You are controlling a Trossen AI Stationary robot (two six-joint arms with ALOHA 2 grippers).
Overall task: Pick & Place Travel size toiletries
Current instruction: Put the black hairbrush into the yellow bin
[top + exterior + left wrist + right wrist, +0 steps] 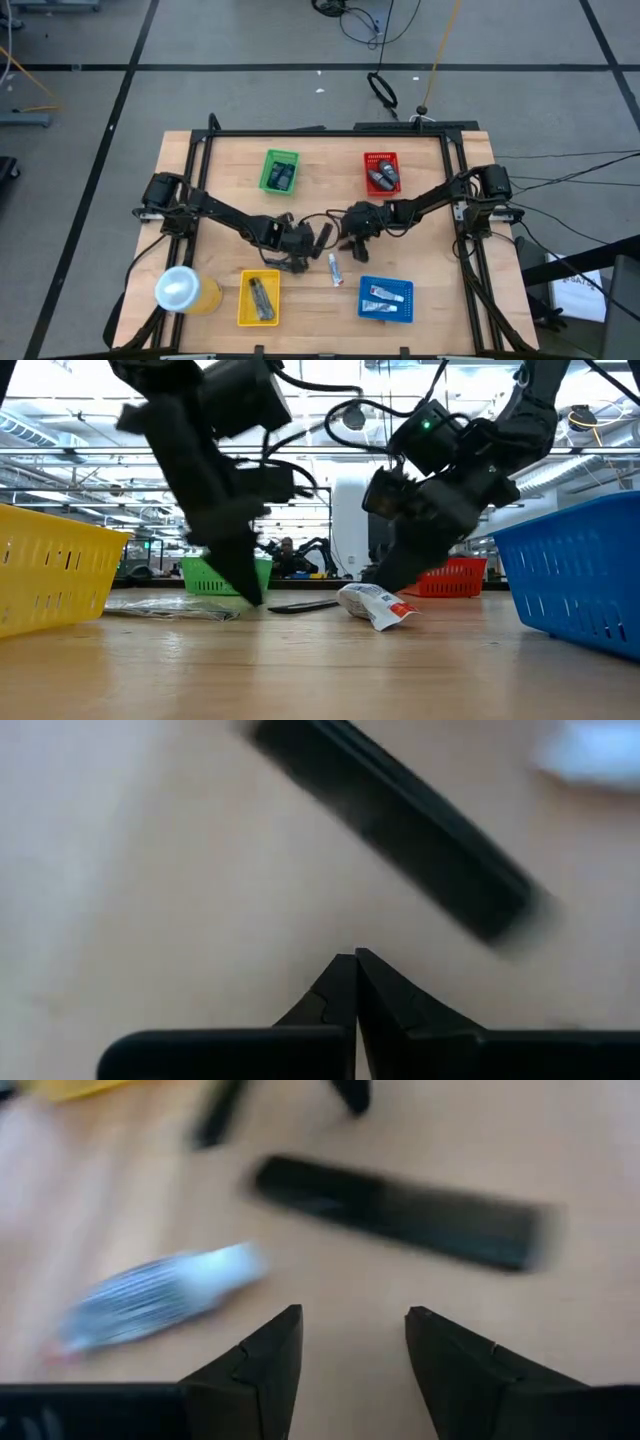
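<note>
**Operator:** Low view first. Report from the near edge outward.

**Robot:** Nearest the camera stand the yellow basket [50, 570] at one side and the blue basket [580, 575] at the other, with bare table [320, 670] between them. Past these, my left gripper [250, 592] points down at the wood with its tip at the surface. Fingers are clenched together on nothing; my left wrist view confirms the tips [354, 982] meet. A dark oblong piece [400, 830] lies flat just beyond them, not touched.

**Operator:** Right gripper?

**Robot:** My right gripper [352, 1342] hovers low with its fingers parted and nothing between them. Ahead of it lie the same dark piece and, just beside that, a white tube [160, 1295], apart from each other. In the low view the tube [378, 604] rests on the wood directly below the right arm.

**Operator:** Containers, high view.

**Robot:** Yellow basket holds a dark and greyish item [262, 298]. Blue basket holds white tubes [384, 298]. Farther back, the green basket [280, 171] holds a dark item with bluish marks, and the red basket [381, 173] holds greyish and dark items; I cannot tell counts. A yellow cup [186, 290] with a whitish lid stands beside the yellow basket at the table's left near corner.

**Operator:** Clearance?

**Robot:** Both grippers meet mid-table, close together. Bare wood remains between the two back baskets, and along both side rails.
</note>
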